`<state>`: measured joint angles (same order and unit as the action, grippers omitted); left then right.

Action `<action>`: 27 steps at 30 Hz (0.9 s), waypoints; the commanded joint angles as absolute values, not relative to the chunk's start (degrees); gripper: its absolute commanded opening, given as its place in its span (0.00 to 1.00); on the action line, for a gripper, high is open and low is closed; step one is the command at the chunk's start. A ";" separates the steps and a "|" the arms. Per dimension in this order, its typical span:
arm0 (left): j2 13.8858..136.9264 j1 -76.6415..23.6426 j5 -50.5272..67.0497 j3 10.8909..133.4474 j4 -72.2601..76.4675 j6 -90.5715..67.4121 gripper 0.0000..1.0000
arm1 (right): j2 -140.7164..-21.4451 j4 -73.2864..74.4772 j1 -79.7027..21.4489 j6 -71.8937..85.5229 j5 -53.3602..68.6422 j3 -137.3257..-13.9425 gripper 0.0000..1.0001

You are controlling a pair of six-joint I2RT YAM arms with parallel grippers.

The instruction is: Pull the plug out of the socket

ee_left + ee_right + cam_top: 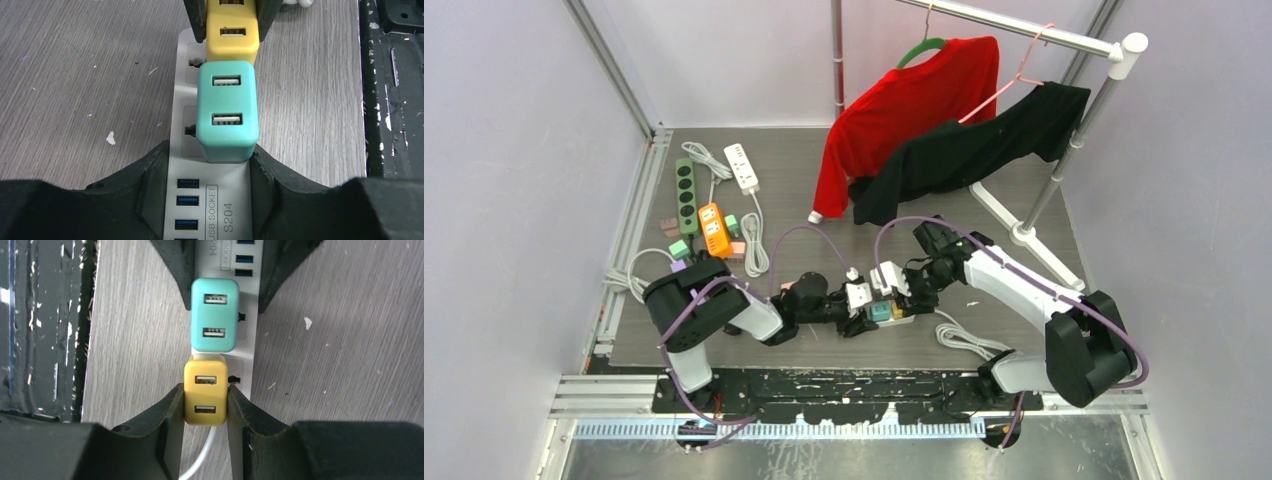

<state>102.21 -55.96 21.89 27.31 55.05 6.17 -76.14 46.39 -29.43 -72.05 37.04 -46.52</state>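
Right wrist view gives you the clearest look: your right gripper [205,396] is clenched on the yellow plug [205,380], one finger pressed flat on each side of it, at the end of the white power strip [247,340] where the white cable [200,460] leaves. You cannot tell from here whether the plug's pins are seated in the socket or partly out. Just beside it on the same strip, almost touching, sits the teal plug [215,315], pushed into the next socket. In the left wrist view your left gripper [210,155] straddles the other end of the strip, the one with the blue USB ports [187,200]. Its fingers [150,175] bear against both long edges of the strip, so it is grasping the strip, with the fingertips reaching as far as the teal plug's base. From the top external view you can see the strip lying on the table [824,180] close to its near edge, about midway along it, with both arms meeting over it. Toward the far left corner lie a green strip [686,195], a second white strip [742,167] and an orange one [715,230]. A red shirt [904,110] and a black garment [964,150] hang from the rack [1024,25] at the far right
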 commanded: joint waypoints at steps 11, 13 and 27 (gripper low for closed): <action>106.27 -54.82 21.76 27.95 55.61 5.34 0.00 | -72.68 54.37 -22.45 -78.09 41.85 -46.61 0.01; 106.57 -54.76 22.19 28.63 55.47 5.00 0.00 | -74.09 56.09 -25.00 -80.48 43.09 -46.77 0.01; 107.41 -54.76 24.37 30.48 50.19 3.19 0.00 | -73.75 51.46 -22.90 -68.85 44.29 -50.94 0.01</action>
